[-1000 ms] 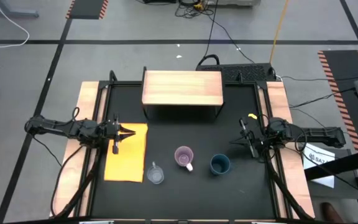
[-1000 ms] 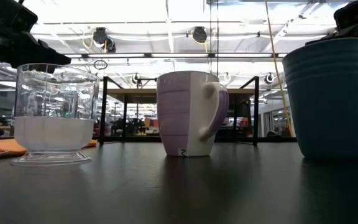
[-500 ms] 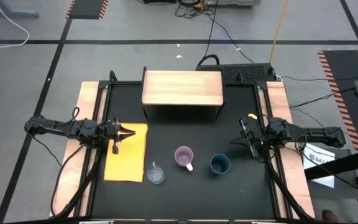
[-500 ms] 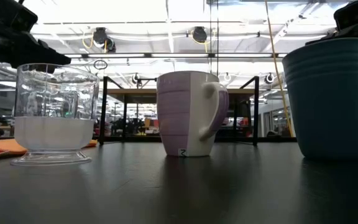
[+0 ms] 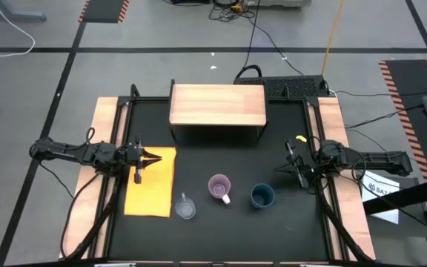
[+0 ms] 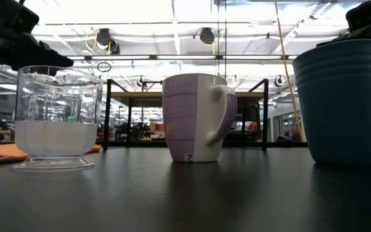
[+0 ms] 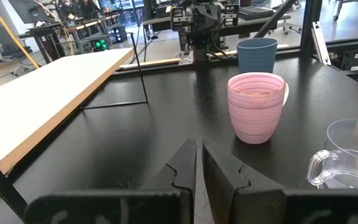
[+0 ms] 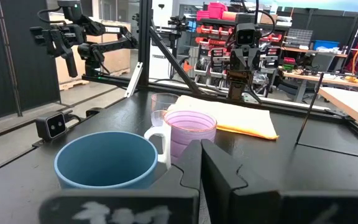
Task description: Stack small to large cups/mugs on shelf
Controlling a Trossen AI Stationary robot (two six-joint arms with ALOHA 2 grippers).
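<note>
High view showed 3 vessels in a row near the table's front — clear glass cup (image 5: 186, 208), purple mug (image 5: 219, 187), teal cup (image 5: 262, 196) — before the bare wooden shelf (image 5: 217, 104); left gripper (image 5: 153, 157) and right gripper (image 5: 282, 167) were clenched, empty.

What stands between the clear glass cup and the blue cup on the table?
The purple mug stands between the glass cup and the blue cup, as the high view shows.

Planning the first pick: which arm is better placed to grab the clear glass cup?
Left. The clear glass cup sits beside the yellow mat, nearest the left tool; the right tool waits past the blue cup.
</note>
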